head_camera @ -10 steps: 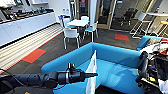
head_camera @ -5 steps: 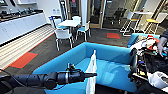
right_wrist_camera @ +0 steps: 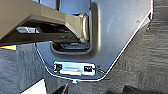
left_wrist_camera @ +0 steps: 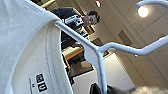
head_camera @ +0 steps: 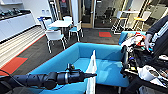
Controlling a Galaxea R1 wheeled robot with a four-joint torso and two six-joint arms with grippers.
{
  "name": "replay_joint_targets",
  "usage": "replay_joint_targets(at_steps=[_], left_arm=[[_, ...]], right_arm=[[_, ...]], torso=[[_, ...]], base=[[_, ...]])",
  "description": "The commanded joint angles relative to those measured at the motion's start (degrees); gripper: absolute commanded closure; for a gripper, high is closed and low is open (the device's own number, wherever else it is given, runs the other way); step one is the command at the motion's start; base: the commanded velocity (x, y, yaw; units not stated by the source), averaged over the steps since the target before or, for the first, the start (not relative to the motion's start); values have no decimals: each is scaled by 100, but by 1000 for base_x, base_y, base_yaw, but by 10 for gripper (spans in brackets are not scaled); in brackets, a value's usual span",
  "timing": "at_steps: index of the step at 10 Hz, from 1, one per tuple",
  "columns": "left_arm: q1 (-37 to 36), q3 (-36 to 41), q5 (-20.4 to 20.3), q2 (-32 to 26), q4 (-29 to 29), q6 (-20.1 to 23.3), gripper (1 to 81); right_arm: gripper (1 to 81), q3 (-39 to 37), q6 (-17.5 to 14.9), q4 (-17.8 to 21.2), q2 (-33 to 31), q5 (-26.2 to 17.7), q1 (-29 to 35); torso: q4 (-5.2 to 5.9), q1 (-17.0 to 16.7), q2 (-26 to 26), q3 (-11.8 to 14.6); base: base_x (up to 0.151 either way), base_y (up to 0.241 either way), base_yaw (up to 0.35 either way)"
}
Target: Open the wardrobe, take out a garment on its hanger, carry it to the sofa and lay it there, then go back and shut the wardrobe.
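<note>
Left gripper [head_camera: 93, 74] sticks out from the long black arm low in the head view, and it is clamped on the hanger [left_wrist_camera: 100, 53]. From the left wrist, the hanger is thin and white, with one arm going into the neck of the garment [left_wrist_camera: 27, 50] and its stem running down to the dark gripper tip. A small black label sits inside the collar. In the head view the garment [head_camera: 92, 72] hangs down from the gripper as a narrow white strip, seen from its edge. It hangs in front of the sofa [head_camera: 110, 62], over the near side of the blue seat, and I cannot tell if it touches the seat.

Far back on the left there is a long white counter [head_camera: 15, 25]. Next come white chairs [head_camera: 55, 36] around a small white tabletop [head_camera: 61, 23], well behind the sofa. A red patch of carpet [head_camera: 105, 34] lies on the dark floor past them. On the far right a person [head_camera: 160, 30] in dark sleeves stands beside a rig.

From the right wrist you see a dark plate of the robot and grey carpet [right_wrist_camera: 150, 57]. The right gripper is apart.
</note>
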Motion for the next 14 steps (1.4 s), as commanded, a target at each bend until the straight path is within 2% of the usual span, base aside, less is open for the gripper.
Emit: replay_joint_targets(at_steps=[1, 14], left_arm=[[-743, 281, -176, -22, 168, 57, 811], [-690, 281, -167, -22, 177, 57, 811]], right_arm=[[10, 18, -18, -94, 21, -383, -6], [10, 18, -18, -102, 30, -348, 3]], torso=[[0, 0, 0, 0], [0, 0, 0, 0]], base=[[0, 0, -147], [7, 0, 0]])
